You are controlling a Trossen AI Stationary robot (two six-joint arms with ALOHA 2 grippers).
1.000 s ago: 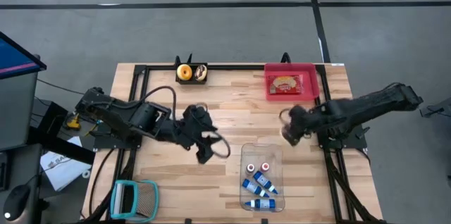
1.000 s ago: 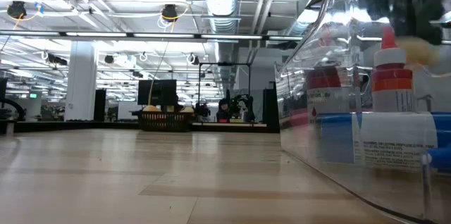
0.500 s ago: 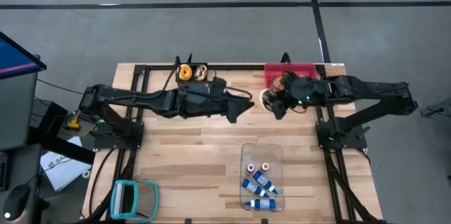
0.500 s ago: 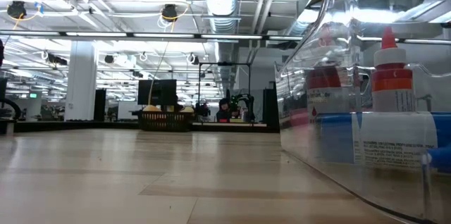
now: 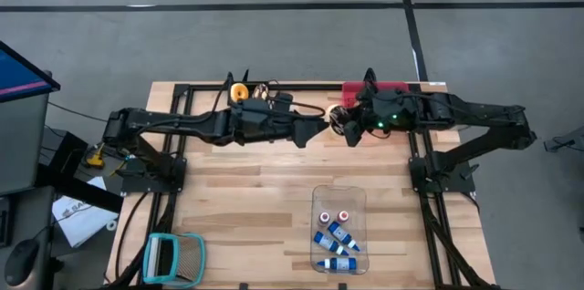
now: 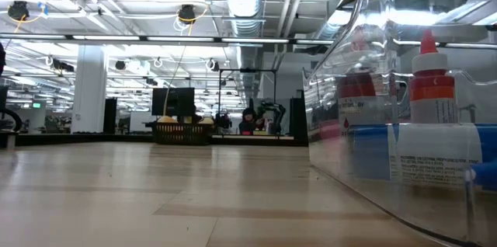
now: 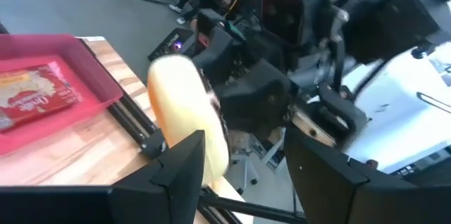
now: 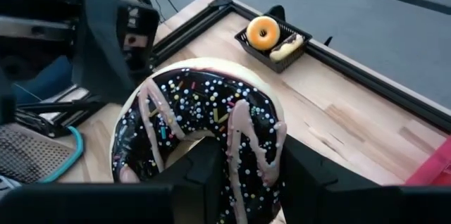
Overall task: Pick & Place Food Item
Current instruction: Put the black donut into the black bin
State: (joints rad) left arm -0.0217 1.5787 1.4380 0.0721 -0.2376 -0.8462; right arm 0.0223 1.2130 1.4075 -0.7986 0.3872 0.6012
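I see my right gripper [image 5: 347,128] clamped on the chocolate sprinkle donut [image 8: 204,129], toward twelve o'clock on the table [image 5: 274,199]. My left gripper [image 5: 315,130] faces it, jaws partly open around the donut.

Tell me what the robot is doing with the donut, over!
Right gripper shut on chocolate sprinkle donut, held above the table's far side. Left gripper open, fingers facing the donut. Red tray just behind. Donut between them.

Chocolate-iced sprinkled donut [image 8: 204,129] on edge, gripped aloft; beside red tray [image 5: 394,87].
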